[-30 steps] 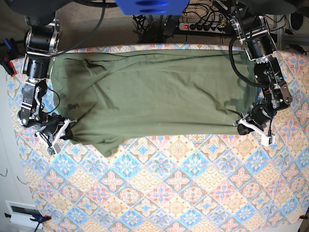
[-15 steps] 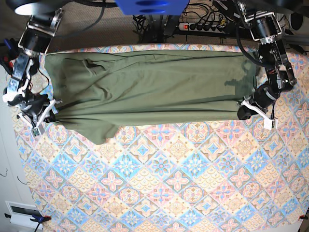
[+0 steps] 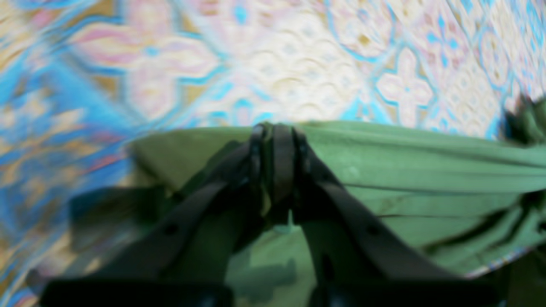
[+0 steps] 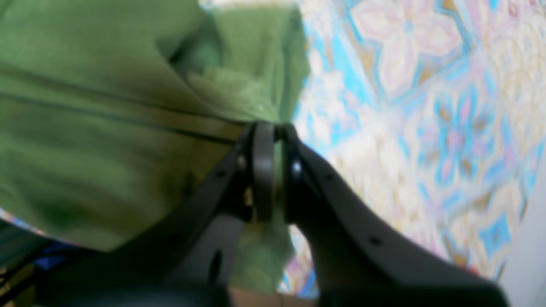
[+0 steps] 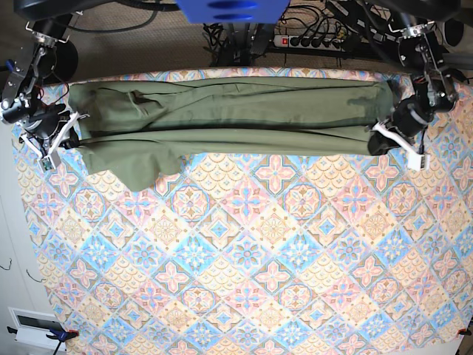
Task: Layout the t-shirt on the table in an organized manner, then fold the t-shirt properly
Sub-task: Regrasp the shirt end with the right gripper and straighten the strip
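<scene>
Both wrist views are blurred, and the arms' upper links run out of the base view at 12 o'clock. The t-shirt lies stretched in a long band across the far part of the surface. The left end effector is clenched on its 3 o'clock end, and the right end effector grips its 9 o'clock end.

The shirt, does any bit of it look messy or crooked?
Yes. The shirt is pulled straight across the table, but one flap near the right tool hangs below the straight front edge.
</scene>
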`<state>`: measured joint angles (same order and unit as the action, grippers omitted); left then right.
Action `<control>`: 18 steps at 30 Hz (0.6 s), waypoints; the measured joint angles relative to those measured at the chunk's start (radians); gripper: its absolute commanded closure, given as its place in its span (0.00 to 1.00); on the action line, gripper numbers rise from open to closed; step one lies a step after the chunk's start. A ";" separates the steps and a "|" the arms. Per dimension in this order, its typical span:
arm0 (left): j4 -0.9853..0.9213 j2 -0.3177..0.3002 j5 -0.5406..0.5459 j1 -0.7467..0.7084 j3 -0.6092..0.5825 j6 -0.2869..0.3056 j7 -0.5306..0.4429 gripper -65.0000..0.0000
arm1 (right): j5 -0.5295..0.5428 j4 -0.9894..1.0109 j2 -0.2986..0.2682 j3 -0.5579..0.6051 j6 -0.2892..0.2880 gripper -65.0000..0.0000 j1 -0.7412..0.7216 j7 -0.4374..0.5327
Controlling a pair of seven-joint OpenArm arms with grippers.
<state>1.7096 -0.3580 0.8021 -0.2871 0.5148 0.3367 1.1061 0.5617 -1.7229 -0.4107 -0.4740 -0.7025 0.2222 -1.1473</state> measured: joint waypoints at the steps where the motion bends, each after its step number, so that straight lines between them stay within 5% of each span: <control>1: 0.000 -0.003 -0.013 -0.008 0.014 -0.005 -0.002 1.00 | -0.001 -0.011 -0.001 0.000 0.000 0.95 0.007 0.001; 13: 0.000 -0.029 -0.022 -0.056 -0.060 -0.007 -0.010 1.00 | 0.000 -0.029 0.002 0.045 0.000 0.95 0.058 -0.003; 18: 0.000 -0.031 -0.023 -0.056 -0.069 -0.007 0.060 1.00 | -0.010 -0.032 -0.002 -0.028 0.006 0.90 0.063 -0.010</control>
<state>1.7092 -0.3885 0.7795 -0.3431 0.4454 0.3294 1.1664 0.5522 -1.7550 -0.4126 -0.5022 -0.6960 0.2855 -1.1576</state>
